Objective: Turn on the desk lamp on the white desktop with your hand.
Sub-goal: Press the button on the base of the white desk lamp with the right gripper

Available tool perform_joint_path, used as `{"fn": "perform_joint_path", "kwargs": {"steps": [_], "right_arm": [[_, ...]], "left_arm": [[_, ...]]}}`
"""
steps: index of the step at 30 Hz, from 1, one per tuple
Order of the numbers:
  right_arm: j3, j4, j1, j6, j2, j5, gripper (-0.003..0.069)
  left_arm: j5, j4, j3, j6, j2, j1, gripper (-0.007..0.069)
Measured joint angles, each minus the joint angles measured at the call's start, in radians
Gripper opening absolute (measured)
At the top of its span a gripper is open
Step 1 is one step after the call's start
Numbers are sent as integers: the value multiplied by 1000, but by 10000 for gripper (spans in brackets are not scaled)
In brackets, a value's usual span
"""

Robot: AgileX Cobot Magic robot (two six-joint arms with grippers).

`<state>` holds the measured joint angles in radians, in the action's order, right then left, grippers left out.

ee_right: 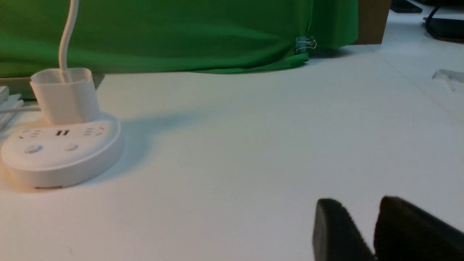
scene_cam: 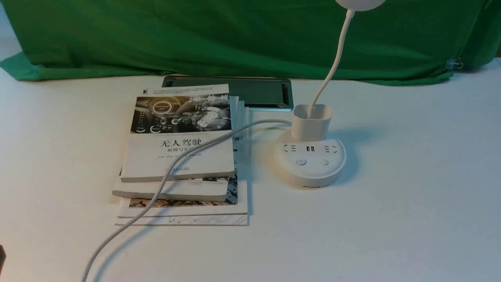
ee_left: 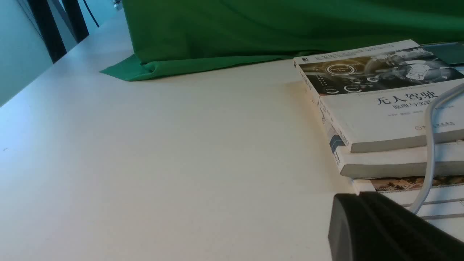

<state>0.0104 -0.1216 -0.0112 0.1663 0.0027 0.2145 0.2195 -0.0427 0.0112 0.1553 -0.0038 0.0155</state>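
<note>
Approach stage, seemingly: the lamp point(scene_cam: 309, 158) stood untouched on the tabletop point(scene_cam: 391, 219) beside books point(scene_cam: 180, 156). Right jaws sat slightly apart, empty, well away; left jaws' state unclear. Next needed: pressing its power button point(scene_cam: 301, 161).

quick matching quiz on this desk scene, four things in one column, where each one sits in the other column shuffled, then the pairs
Things
1. desk lamp
2. cable
3. books
4. green cloth

Places
A. stacked flat, left of the round puck base
B. draped along the far side, behind everything else
C. trailing across the top cover and off toward the near edge
D. standing to the right of the stack

Pairs: 1-D, 2-C, 3-A, 4-B
</note>
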Motion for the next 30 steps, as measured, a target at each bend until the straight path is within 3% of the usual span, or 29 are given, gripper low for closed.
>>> {"fn": "perform_joint_path", "kwargs": {"steps": [30], "right_arm": [[0,0,0,0,0,0,238]], "left_arm": [[0,-39,0,0,0,0,21]]}}
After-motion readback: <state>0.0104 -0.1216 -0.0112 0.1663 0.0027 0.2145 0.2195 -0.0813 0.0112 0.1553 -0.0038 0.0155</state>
